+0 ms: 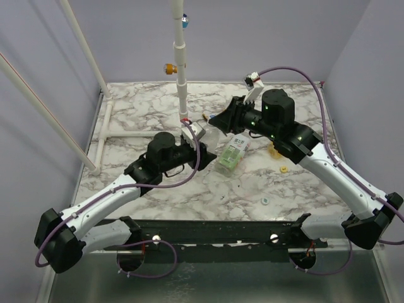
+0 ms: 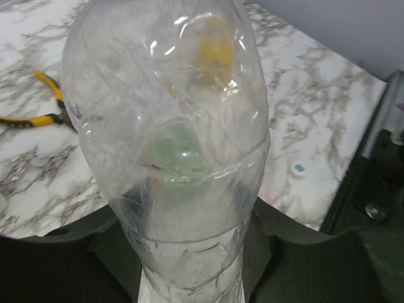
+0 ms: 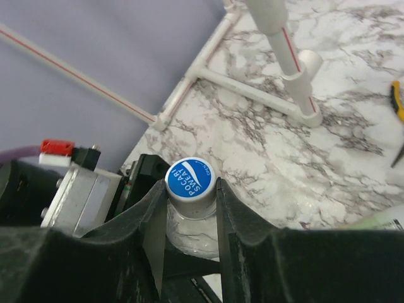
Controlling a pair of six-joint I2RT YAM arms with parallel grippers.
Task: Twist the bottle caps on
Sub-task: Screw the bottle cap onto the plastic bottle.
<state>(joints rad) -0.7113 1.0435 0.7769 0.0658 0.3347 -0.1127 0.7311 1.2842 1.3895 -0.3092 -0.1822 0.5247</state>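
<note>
– Bottle caps, nearest first?
– Whitish cap (image 1: pixel 265 201) lies loose on the marble table (image 1: pixel 139 107), near the front edge and right of centre. Yellow cap (image 1: pixel 283 169) lies farther back, also loose, close beside the right arm.
– Bottles?
– Labelled bottle (image 1: pixel 232 153), green and white, lies on its side mid-table. Just left of it the left gripper (image 2: pixel 189 240) is clamped round the body of a clear bottle (image 2: pixel 170 126). The left wrist view shows a dark finger on either side of it.
– Right gripper (image 3: pixel 190 189)?
– Closed on the blue cap (image 3: pixel 190 179), one finger against each side of its rim. The cap sits on the clear bottle's neck, printed top facing the wrist camera. Whether it is threaded fully down: cannot tell.
– Anything beyond?
– Yellow-handled pliers (image 2: pixel 49 87) lie on the marble, just beyond both grippers. White pipe frame (image 1: pixel 181 76) stands at the far end.
</note>
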